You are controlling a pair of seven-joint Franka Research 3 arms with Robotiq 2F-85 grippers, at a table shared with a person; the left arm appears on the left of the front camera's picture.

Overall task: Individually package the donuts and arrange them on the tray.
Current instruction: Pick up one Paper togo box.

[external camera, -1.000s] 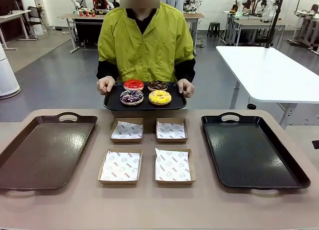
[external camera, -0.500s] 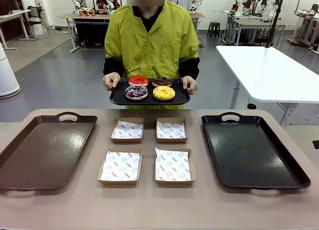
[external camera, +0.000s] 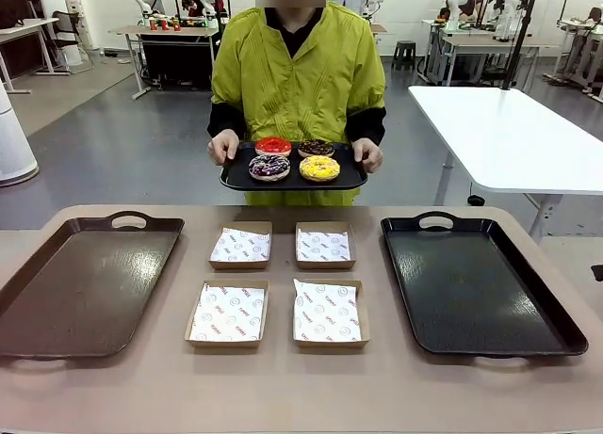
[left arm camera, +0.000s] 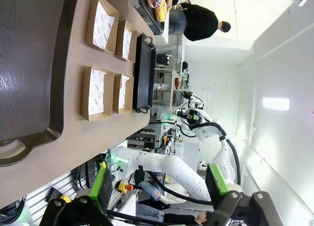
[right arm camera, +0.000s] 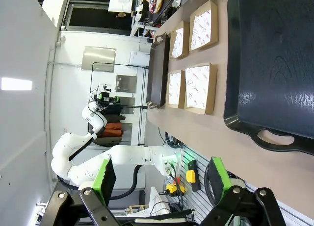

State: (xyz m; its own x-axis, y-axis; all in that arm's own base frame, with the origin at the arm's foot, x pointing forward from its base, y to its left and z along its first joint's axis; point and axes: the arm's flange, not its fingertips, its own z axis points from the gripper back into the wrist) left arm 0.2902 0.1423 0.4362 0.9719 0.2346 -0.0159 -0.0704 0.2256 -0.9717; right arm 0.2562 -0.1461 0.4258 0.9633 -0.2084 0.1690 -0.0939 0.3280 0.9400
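At the far side of the table a person holds a small black serving tray (external camera: 349,179) in both hands. On it lie the donuts: red (external camera: 273,146), chocolate-brown (external camera: 316,149), purple with pale sprinkles (external camera: 269,167) and yellow (external camera: 319,168). They also show at the top edge of the left wrist view (left arm camera: 159,1). My left gripper (left arm camera: 159,184) hangs open and empty above the table's near left side, beside the brown tray (left arm camera: 29,64). Above the near right side, by the black tray (right arm camera: 274,59), my right gripper (right arm camera: 162,176) is open and empty too.
Several open cardboard boxes lined with printed paper (external camera: 227,313) (external camera: 325,246) lie in the table's middle. A large brown tray (external camera: 85,283) lies at the left and a large black tray (external camera: 476,283) at the right. A white table (external camera: 509,133) stands behind on the right.
The person has straightened up and raised the small tray of donuts, shifting it a little to the right. Nothing on the table has moved.
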